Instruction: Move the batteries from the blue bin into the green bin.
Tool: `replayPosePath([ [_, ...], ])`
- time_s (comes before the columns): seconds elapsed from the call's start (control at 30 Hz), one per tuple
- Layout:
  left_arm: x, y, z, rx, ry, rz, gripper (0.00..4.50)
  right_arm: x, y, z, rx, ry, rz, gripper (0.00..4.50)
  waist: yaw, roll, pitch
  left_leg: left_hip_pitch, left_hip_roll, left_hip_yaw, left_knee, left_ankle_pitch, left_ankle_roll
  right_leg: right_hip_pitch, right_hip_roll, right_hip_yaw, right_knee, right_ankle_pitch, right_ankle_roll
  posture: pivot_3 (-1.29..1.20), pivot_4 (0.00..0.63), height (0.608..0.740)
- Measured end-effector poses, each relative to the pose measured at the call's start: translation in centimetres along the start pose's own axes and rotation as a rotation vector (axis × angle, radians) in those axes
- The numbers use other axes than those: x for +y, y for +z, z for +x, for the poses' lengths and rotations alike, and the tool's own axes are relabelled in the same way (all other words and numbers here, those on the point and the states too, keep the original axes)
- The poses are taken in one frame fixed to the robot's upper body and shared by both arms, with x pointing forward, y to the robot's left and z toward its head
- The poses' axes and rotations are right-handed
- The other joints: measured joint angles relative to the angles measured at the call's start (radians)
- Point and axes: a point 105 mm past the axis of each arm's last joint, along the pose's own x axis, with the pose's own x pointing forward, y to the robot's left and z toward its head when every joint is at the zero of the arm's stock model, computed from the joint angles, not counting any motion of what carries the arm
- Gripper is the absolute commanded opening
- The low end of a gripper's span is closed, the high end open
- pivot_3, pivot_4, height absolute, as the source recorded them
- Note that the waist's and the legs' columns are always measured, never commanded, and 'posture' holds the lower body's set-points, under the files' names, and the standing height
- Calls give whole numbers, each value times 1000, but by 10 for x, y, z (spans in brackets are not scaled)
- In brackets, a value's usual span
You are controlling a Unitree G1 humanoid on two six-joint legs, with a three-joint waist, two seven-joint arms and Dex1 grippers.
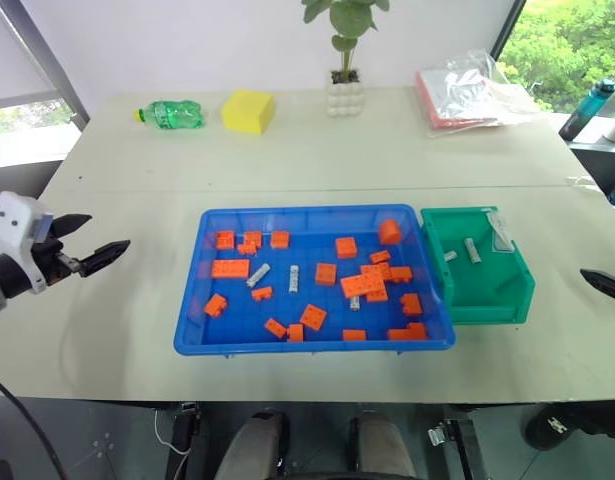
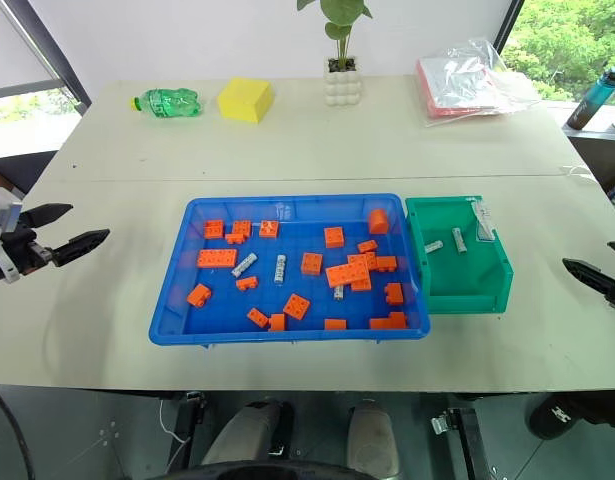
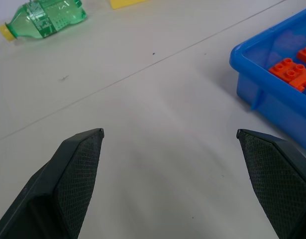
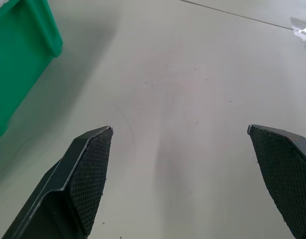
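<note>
Black fingers of the left gripper (image 1: 105, 236) stand wide apart, empty, beside the blue bin (image 1: 190, 310). Right gripper (image 4: 180, 134) is open too (nothing held), near the green bin (image 1: 520, 293). Three batteries (image 1: 258, 275) lie among orange bricks (image 1: 230, 268); two are in the green bin.

Bare table (image 1: 117, 330) flanking both bins
</note>
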Motion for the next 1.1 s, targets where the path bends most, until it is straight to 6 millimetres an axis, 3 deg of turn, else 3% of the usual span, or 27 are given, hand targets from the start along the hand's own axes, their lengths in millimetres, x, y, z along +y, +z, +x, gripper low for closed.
replayPosePath([
  [0.5, 1, 2, 4, -7, -7, -9, 4500, 8, 3, 0, 9, 35, 31, 4465, 2, 0, 0, 0, 0, 1, 0, 0, 0, 0, 0, 1, 0, 0, 0, 0, 150, 726],
  [0.63, -2, 9, 7, -34, -16, -3, 4500, 18, 17, 6, -6, 110, 5, 4465, 0, 0, 0, 0, 1, 3, 0, 0, 0, -1, 0, 1, 0, 0, 0, 0, 150, 726],
  [0.73, -13, 17, 10, -56, -74, 6, 4500, 30, 42, 9, -28, 196, -50, 4465, 0, 0, 0, 0, 2, 4, 0, 0, 0, -2, 0, 2, 0, 0, 0, 0, 150, 726],
  [0.8, -22, 25, 12, -72, -122, 13, 4500, 43, 62, 11, -46, 267, -113, 4465, 0, 0, 0, 0, 3, 4, 0, 0, 0, -2, 1, 2, 0, 0, 0, 0, 150, 726],
  [0.9, -40, 40, 16, -94, -235, 20, 4500, 79, 102, 20, -109, 427, -227, 4465, 0, 0, 0, 0, 3, 4, 0, 0, 0, -2, 1, 2, 0, 0, 0, 0, 150, 726],
  [1.03, -67, 69, 15, -122, -396, 81, 4500, 145, 158, 34, -246, 673, -379, 4465, -1, 0, 1, -2, 4, 5, 0, 0, 0, -4, 1, 2, 0, 0, 0, 0, 150, 726],
  [1.1, -83, 77, 14, -122, -482, 114, 4500, 183, 177, 42, -308, 812, -440, 4465, -1, 0, 1, -2, 4, 5, 0, 0, 0, -4, 1, 2, 0, 0, 0, 0, 150, 726],
])
